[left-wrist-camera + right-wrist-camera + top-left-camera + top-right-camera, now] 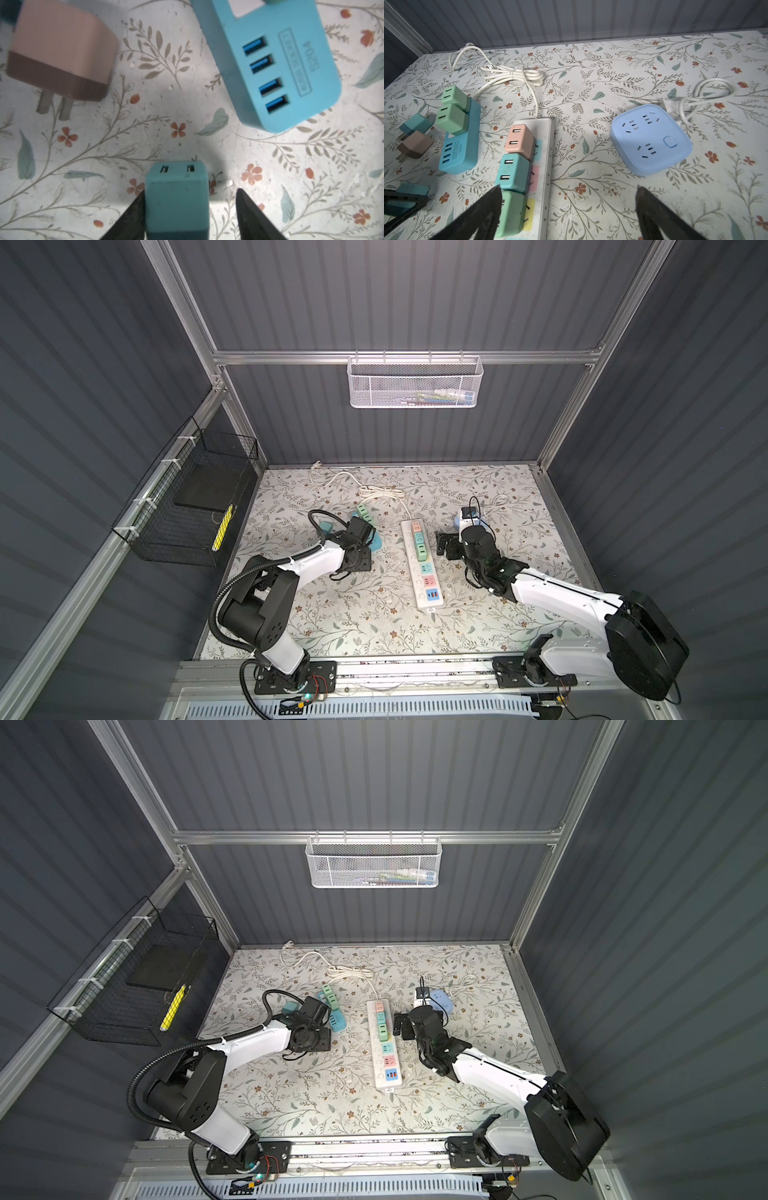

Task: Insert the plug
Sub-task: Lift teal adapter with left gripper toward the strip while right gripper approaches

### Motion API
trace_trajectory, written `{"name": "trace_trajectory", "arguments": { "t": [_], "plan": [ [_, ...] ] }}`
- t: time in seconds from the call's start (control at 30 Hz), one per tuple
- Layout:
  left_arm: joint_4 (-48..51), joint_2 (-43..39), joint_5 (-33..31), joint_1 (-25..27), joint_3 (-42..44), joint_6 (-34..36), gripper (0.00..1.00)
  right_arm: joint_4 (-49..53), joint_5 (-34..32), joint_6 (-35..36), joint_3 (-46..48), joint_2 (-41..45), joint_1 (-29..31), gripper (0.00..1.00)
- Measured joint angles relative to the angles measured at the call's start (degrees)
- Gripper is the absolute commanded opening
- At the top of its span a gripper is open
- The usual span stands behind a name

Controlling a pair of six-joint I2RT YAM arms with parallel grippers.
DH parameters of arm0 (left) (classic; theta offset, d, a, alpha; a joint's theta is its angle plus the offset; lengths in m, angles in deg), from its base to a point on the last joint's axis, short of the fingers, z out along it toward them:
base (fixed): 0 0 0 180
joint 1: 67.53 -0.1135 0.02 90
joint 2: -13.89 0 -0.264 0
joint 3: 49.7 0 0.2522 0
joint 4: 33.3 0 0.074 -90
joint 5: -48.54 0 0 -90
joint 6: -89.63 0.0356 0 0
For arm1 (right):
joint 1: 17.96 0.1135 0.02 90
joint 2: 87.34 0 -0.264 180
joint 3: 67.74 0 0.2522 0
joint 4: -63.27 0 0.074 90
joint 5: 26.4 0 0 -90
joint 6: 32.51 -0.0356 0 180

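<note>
At the left wrist view's bottom centre, the teal plug (176, 199) sat with prongs hidden and lower end cut off, between the parted jaws of the left pincer (190, 190), touching one side only. The right pincer (568, 186) gaped wide, empty.

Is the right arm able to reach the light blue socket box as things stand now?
Probably yes. The right claw is open and empty; the light blue socket box lies just ahead of it, with only bare table between.
</note>
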Motion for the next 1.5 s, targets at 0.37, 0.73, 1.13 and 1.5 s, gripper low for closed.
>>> {"name": "trace_trajectory", "arguments": {
  "t": [0.37, 0.73, 1.13, 1.5],
  "plan": [
    [4.68, 2.58, -5.79, 0.57, -1.6, 0.22, 0.55, 0.39, 0.2, 0.0, 0.0, -0.04, 0.0, 0.99],
    [3.04, 3.06, -5.62, 0.59, -1.95, 1.86, 0.35, 0.55, 0.24, 0.02, -0.02, -0.02, 0.0, 0.99],
    [-16.22, -17.16, -4.57, 13.97, 6.69, 13.09, 0.3, 2.71, 2.51, -0.11, -0.85, 1.22, -0.22, 0.97],
    [-34.73, -12.11, -5.88, 26.73, 6.91, 28.89, 0.3, 15.41, 9.22, -5.53, -0.11, 17.84, -2.45, 0.87]
  ]
}}
